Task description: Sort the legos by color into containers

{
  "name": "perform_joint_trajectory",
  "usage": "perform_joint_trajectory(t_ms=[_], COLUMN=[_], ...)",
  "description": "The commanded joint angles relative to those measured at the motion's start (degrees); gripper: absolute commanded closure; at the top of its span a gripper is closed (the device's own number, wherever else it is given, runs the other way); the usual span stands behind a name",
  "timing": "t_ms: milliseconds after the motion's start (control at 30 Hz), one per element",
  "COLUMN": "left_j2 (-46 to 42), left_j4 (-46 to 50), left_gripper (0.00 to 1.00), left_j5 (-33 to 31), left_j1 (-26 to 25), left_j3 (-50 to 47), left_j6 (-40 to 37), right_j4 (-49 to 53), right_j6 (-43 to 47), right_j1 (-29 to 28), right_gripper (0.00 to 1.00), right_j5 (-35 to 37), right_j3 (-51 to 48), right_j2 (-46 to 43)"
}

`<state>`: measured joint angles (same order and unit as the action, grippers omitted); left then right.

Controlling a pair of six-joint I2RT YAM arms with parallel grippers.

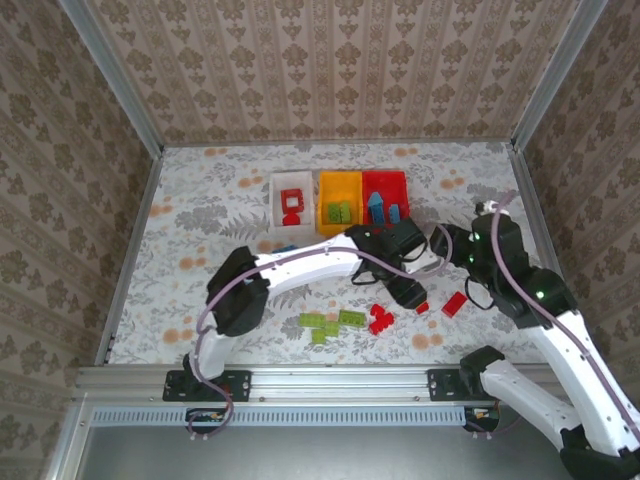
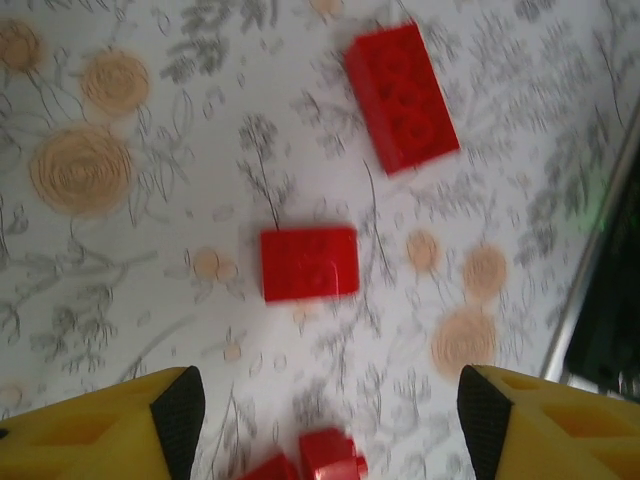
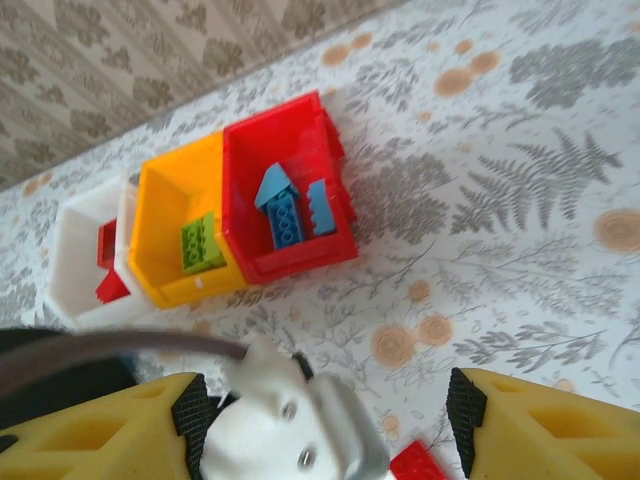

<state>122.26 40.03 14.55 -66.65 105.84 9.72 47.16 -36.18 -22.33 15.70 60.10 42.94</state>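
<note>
Three containers stand side by side at the back: white (image 1: 274, 205), yellow (image 1: 339, 177) and red (image 1: 385, 174). The red bin (image 3: 300, 258) holds blue legos (image 3: 284, 216), the yellow bin (image 3: 160, 200) a green one (image 3: 202, 243), and the white bin (image 3: 75, 250) red pieces (image 3: 108, 260). My left gripper (image 1: 405, 290) (image 2: 325, 410) hangs open over loose red legos: a small one (image 2: 309, 263), a longer one (image 2: 402, 96) and one near its fingertips (image 2: 325, 462). My right gripper (image 1: 452, 246) (image 3: 325, 415) is open and holds nothing.
Green legos (image 1: 320, 322) (image 1: 351, 318) and a red cluster (image 1: 380, 320) lie near the front edge, and a blue one (image 1: 286, 248) lies in front of the white bin. The left arm's white wrist (image 3: 285, 420) sits below my right gripper's jaws, close by.
</note>
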Motion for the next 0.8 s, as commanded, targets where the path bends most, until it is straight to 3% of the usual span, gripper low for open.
perform_joint_trajectory(t_ms=[0,200,333,533,767], left_j2=[4.5,11.6,18.6,19.1,19.5], left_j4=[7.6,14.7,28.2,27.1,24.3], left_gripper=[0.3,0.33,0.33,0.33,0.31], left_j5=[0.8,8.2,8.8,10.4,8.6], left_j1=[1.5,5.4,6.2,5.8,3.9], left_j3=[6.9,20.5,35.8,32.5,29.9], left_j6=[12.1,32.4,37.6,52.4,66.4], right_j4=[0.0,-11.0,-14.6,-19.1,-16.7], right_j6=[1.7,7.5,12.2,17.5,16.3], right_j1=[-0.1,-0.1,-0.1,-0.1,-0.1], right_gripper=[0.32,0.32,0.31,0.28,0.28], right_j5=[5.1,8.2,8.4,8.6,8.3], right_j3=[2.7,2.8,4.3,4.4,3.2], right_j2=[-1.5,-4.3,-2.6,-1.0,-4.2])
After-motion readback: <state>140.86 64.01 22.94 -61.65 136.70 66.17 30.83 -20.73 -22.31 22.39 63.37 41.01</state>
